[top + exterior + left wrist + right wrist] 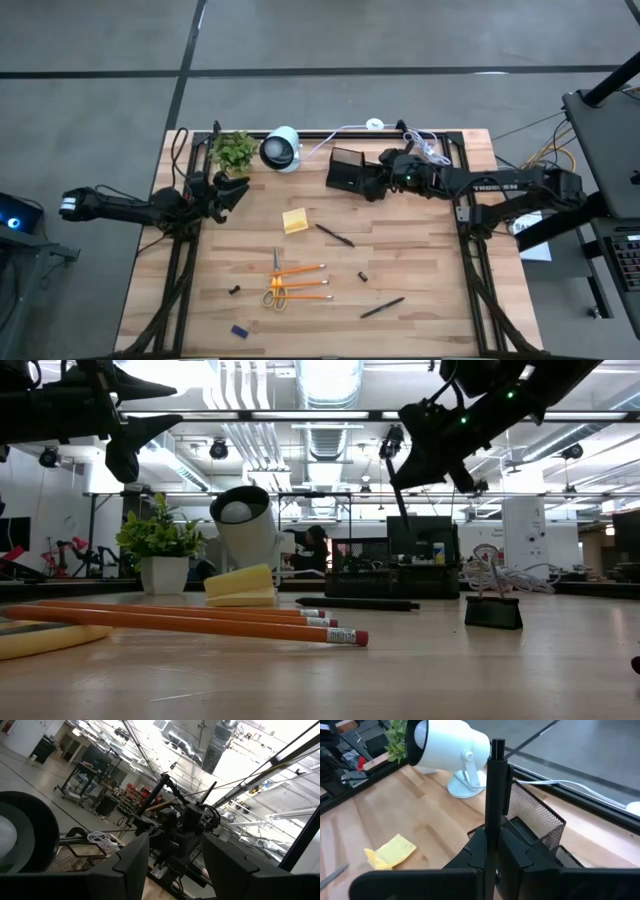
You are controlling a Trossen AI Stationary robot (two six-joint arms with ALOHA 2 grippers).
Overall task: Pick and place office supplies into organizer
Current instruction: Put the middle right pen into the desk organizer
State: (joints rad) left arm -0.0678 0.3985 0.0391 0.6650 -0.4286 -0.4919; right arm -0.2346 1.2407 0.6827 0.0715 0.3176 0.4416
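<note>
My right gripper [376, 182] hovers over the black mesh organizer [346, 171] at the table's far side, shut on a black pen [496, 790]. In the low view the pen [400, 488] points down below the gripper toward the organizer [400, 575]. My left gripper [230, 190] waits open in the air near the plant, touching nothing. On the table lie a yellow sticky-note pad [295, 221], a black pen [335, 236], yellow-handled scissors [275, 282], orange pencils [303, 283], a black marker [382, 307], dark clips [365, 275] and a small blue piece [239, 331]. My right gripper pinches the black pen between its two fingers [470, 851], gripping the pen's shaft [493, 827] some way back from its free end [497, 744]. The pen runs on along the fingers, past their tips. It is lifted clear and stands nearly upright above the organizer.
A green potted plant [235, 150] and a white round lamp-like device [281, 149] stand at the far edge left of the organizer. A white cable [425, 145] lies behind the right arm. Bare wood shows at the table's right near part.
</note>
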